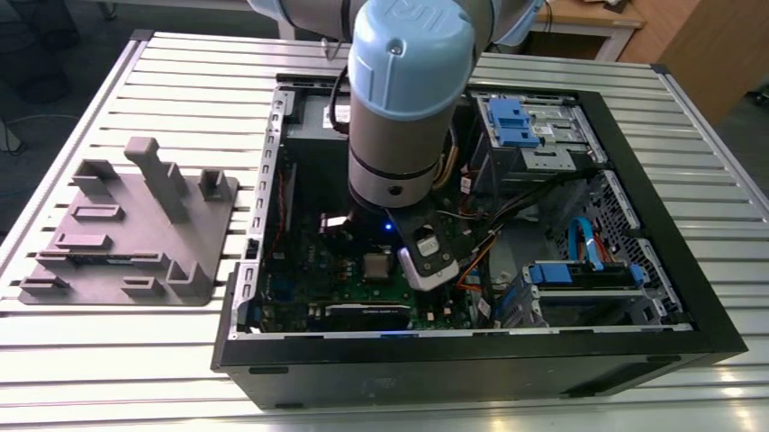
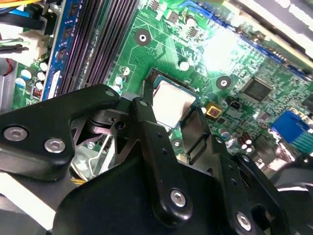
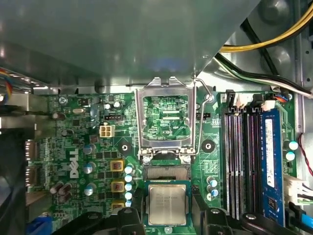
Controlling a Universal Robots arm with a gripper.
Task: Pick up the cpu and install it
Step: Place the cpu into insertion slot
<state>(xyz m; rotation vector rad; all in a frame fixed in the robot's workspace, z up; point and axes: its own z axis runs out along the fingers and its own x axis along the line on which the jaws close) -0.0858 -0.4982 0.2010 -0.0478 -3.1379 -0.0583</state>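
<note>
hand [image 3: 166, 223] gripping cpu [image 3: 167, 204] in socket

A long work table [image 1: 144, 360] of pale ribbed metal slats fills most of the exterior view, its grooves running from side to side. The slats catch an even, soft light, and nothing on them casts a hard shadow. Beyond the table's far edge, toward the exterior view's right, stands wooden furniture [image 1: 703, 45] in a warm light-brown tone, with a desk top [image 1: 595, 16] of the same wood beside it. Toward the exterior view's left the floor [image 1: 49, 81] is dark grey and dim, with some dark shapes on it too unclear to name.
</note>
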